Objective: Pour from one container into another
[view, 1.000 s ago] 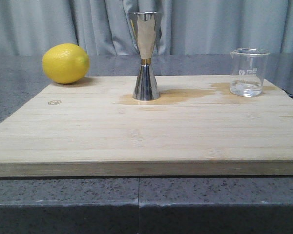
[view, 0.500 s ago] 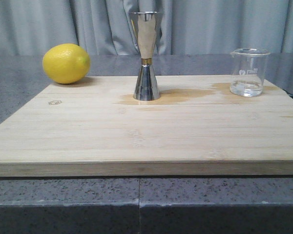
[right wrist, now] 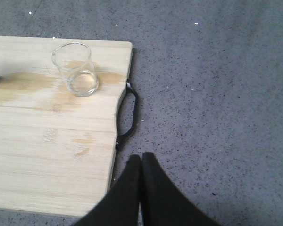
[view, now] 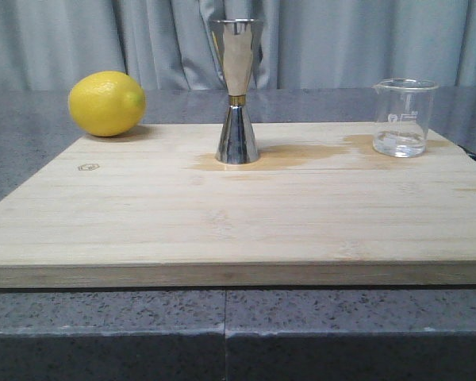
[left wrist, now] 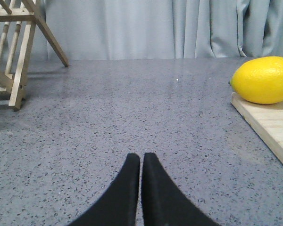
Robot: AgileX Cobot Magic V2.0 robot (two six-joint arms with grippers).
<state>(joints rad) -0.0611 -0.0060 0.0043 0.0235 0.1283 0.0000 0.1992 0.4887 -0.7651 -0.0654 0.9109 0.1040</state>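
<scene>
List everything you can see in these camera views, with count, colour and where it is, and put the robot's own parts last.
glass beaker: one, clear, a little clear liquid inside, far right corner of the board.
steel jigger: one, shiny silver with a gold waist band, upright at the board's far middle.
lemon: one, yellow, at the board's far left corner.
cutting board: one, pale wood, wet patches between jigger and beaker, on the counter.
board handle: one, black, on the board's right edge.
wooden rack: one, light wood, on the counter left of the board.
counter: grey speckled.
curtain: grey, behind.
left gripper: black, shut, empty.
right gripper: black, shut, empty.
</scene>
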